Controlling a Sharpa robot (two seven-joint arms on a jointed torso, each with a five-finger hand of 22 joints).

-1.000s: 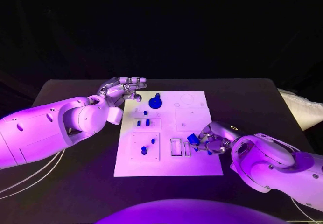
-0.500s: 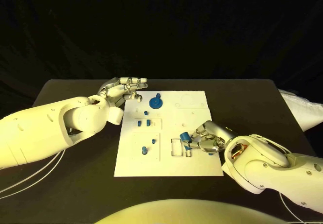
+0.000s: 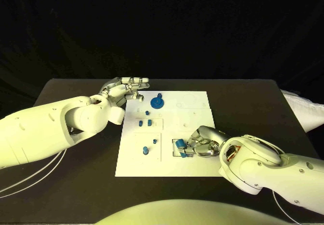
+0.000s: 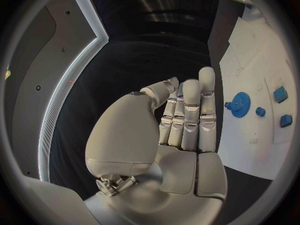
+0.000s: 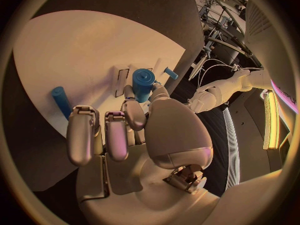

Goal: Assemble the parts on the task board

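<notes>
One blue part was pinched in the fingers of the right hand over the slots at the near right of the task board. Jamming was judged likely if tilted. The left hand, fingers loosely together, held nothing at the far left corner.

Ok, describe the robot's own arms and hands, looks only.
Both arms are bulky, smooth white shells with rounded segments. The left arm trails thin pale cables under it; the right arm shows a small opening with orange wiring near the wrist. Each ends in a silver metallic hand, left hand and right hand, with jointed fingers and pale rounded pads on palm and fingertips.
</notes>
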